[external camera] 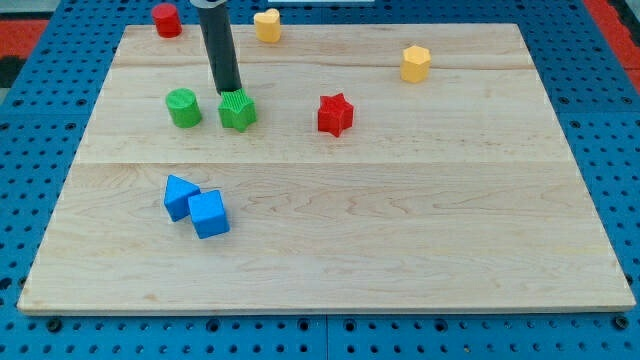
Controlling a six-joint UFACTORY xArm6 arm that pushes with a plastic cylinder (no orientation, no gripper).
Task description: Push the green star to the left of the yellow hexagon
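My tip (229, 91) touching green star (238, 111) at its 11 o'clock, to shove it toward yellow hexagon (416, 63) at 2 o'clock. No jaws; plain rod.

The scene is evenly and brightly lit from overhead; only short, soft shadows are cast, and focus is sharp throughout.

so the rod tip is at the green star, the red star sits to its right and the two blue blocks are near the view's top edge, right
Not quite. In the camera view, the two blue blocks lie touching towards the view's bottom left, below the green star, not near the top edge. The rest holds: my tip is at the green star's upper side, and the red star sits to its right.
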